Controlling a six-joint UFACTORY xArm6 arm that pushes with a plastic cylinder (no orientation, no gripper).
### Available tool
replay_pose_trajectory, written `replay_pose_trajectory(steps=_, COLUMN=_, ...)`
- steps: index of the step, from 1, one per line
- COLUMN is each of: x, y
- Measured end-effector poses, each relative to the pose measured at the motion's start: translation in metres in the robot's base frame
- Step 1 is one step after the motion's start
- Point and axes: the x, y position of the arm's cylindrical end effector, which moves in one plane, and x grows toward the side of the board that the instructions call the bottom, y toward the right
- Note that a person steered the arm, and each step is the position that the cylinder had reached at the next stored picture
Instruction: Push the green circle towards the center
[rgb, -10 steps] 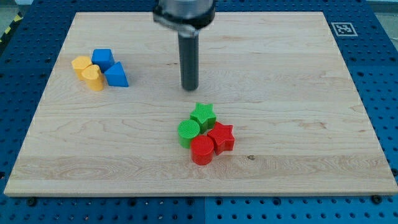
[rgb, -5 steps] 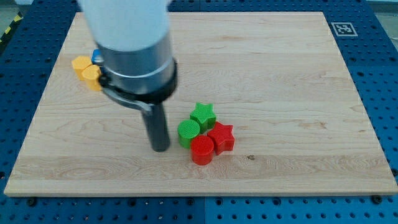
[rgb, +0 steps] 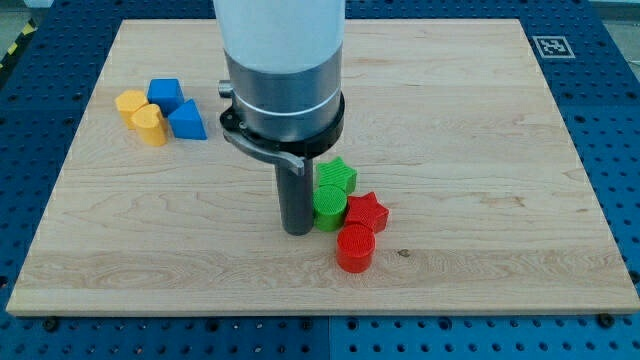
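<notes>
The green circle (rgb: 330, 204) stands on the wooden board a little below its middle. My tip (rgb: 296, 230) rests on the board against the green circle's left side. A green star (rgb: 339, 175) touches the circle from above, partly hidden by the arm. A red star (rgb: 367, 212) touches its right side. A red circle (rgb: 355, 247) sits just below and to the right of the green circle.
Near the board's upper left stands a cluster: a yellow block (rgb: 129, 104), a yellow rounded block (rgb: 151, 125), a blue cube (rgb: 165, 93) and a blue triangular block (rgb: 186, 121). A printed marker tag (rgb: 550, 46) sits in the upper right corner.
My tip came from above the cluster to its left, then moved right into the green circle. The green and red blocks shifted right; the red circle slid down and right.
</notes>
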Motion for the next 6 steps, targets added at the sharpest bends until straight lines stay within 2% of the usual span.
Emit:
replay_pose_trajectory(steps=2, x=0.013, y=0.02)
replay_pose_trajectory(steps=6, x=-0.066, y=0.069)
